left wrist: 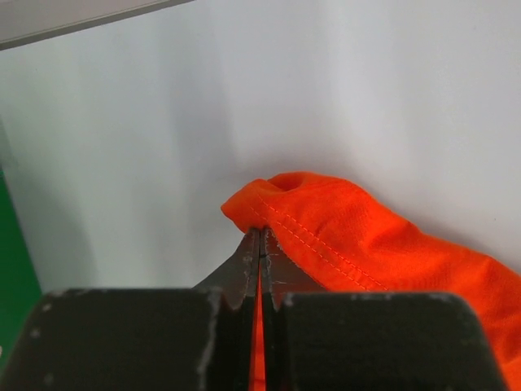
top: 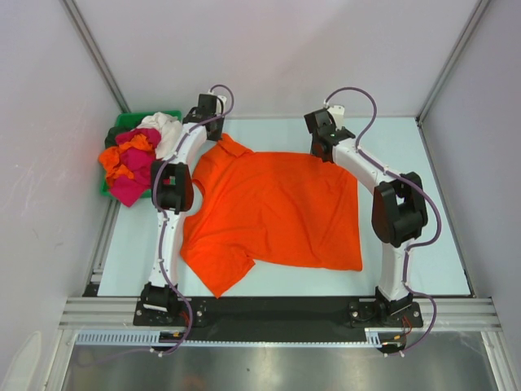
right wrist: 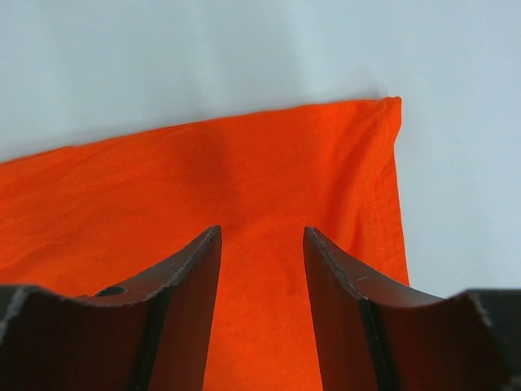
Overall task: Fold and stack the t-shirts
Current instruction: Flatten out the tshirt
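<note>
A bright orange t-shirt (top: 277,208) lies spread flat across the table, collar to the left. Its far left sleeve (left wrist: 342,232) bunches up at my left gripper (left wrist: 260,234), which is shut on the stitched hem; orange cloth shows in the thin gap between the jaws. In the top view that gripper (top: 218,135) sits at the shirt's back left corner. My right gripper (right wrist: 260,232) stands open just above the shirt's far right corner (right wrist: 383,122), cloth (right wrist: 244,171) lying flat beneath the fingers. From above, this gripper (top: 326,153) is at the back edge.
A green bin (top: 120,124) at the back left holds a heap of magenta, orange and white t-shirts (top: 134,159). Its green wall (left wrist: 16,269) shows at the left of the left wrist view. Frame posts and walls enclose the table (top: 423,236).
</note>
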Robot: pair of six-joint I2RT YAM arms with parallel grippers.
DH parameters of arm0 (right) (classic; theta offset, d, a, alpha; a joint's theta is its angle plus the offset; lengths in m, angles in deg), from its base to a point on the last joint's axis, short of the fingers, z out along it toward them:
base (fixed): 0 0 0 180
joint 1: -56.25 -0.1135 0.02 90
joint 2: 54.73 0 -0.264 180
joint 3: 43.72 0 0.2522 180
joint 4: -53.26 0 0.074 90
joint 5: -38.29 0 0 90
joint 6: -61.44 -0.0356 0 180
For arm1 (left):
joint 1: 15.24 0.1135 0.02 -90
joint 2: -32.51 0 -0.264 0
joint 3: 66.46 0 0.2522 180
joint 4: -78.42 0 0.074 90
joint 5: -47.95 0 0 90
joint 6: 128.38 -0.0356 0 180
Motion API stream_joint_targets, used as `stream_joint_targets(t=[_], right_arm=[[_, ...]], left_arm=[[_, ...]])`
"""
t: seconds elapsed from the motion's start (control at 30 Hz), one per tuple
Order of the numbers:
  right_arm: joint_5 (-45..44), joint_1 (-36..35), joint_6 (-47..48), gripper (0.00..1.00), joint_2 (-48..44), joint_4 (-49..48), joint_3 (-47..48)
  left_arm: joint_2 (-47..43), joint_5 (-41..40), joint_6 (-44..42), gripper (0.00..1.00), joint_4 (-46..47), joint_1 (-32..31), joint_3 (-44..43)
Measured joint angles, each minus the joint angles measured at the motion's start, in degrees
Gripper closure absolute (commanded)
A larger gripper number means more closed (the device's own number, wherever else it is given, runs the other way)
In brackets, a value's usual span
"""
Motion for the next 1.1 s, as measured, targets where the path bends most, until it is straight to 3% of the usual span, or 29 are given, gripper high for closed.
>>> stream_joint_targets(t=[0.07,0.13,0.17,0.2,0.33,0.43,0.7,1.03,1.1], right_arm=[[-0.02,0.00,-0.15,0.50,-0.15,-0.11,-0.68],[0.02,0.00,-0.24,0.50,-0.28,-0.33,-1.42],[0.04,0.00,-0.37,0.50,-0.31,-0.37,-1.73],[0.04,0.00,-0.39,0.50,-0.31,-0.42,-1.95],[0.11,0.00,-0.42,0.50,-0.35,-0.66,-2.43],[0.22,0.00,-0.48,0.50,-0.74,-0.87,-3.08],[0.44,-0.02,-1.36,0.50,-1.29,-1.14,-4.22],[0.46,-0.02,-1.44,0.50,-1.29,-1.22,-4.35],[0.46,-0.02,-1.44,0.50,-1.29,-1.20,-4.37]], left_arm=[[0.00,-0.28,0.26,0.46,0.28,0.00,0.02],[0.00,-0.46,0.57,0.25,0.98,0.00,0.20],[-0.02,-0.44,0.68,0.08,1.18,0.00,0.33],[-0.02,-0.48,1.18,0.05,1.25,0.00,0.37],[-0.02,-0.68,2.36,0.07,1.22,-0.11,0.46],[-0.02,-0.68,2.32,0.17,1.14,-0.26,0.44],[-0.02,-0.59,0.61,0.58,0.61,-1.73,0.20],[-0.02,-0.81,-0.48,0.71,0.61,-2.29,-0.11],[-0.02,-1.01,-0.76,0.68,0.55,-2.29,-0.11]])
